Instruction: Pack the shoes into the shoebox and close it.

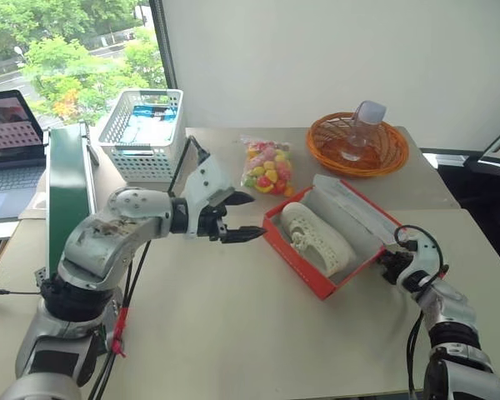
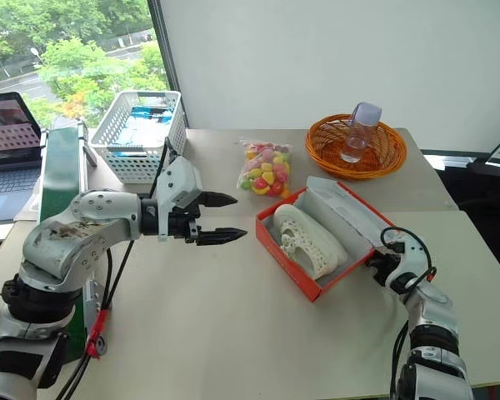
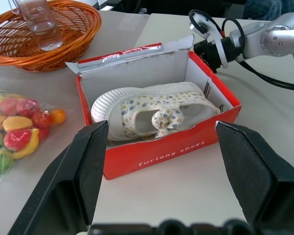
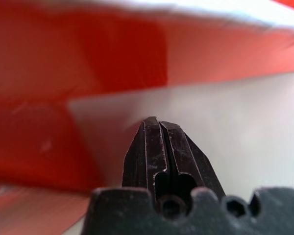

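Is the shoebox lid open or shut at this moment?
Open. The shoebox lid leans back on its far side, white interior exposed, with a cream shoe lying inside in plain view.
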